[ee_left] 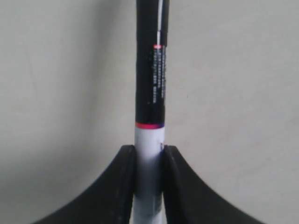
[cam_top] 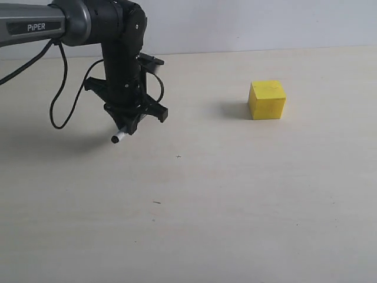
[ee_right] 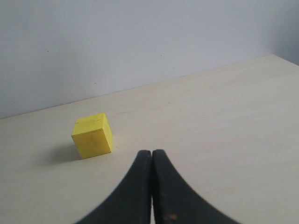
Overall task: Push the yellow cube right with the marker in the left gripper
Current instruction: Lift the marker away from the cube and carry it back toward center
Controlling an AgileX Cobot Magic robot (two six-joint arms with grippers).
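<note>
Pinching entry, left gripper (ee_left: 148, 155): black jaws clamped on the white barrel of the marker (ee_left: 149, 84), just under its red band. The black, labelled length runs on past the fingertips.
- Marker, exterior view: only a short pale stub with a dark end shows below the gripper, slanted down toward that view's left. Whether it touches the table (cam_top: 235, 206) cannot be told.
- Left arm: glossy black wrist on a grey tube (cam_top: 35, 26) marked "PIPER", with a loose black cable (cam_top: 54, 100) looping beside it.
- Yellow cube (cam_top: 267, 100): sits flat on the pale table, well apart from the marker, to the right of it in the exterior view, near the far edge by the white wall (cam_top: 235, 23).
- Right gripper (ee_right: 152, 156): black jaws pressed together with nothing between them, held well above the table and away from the cube.
</note>
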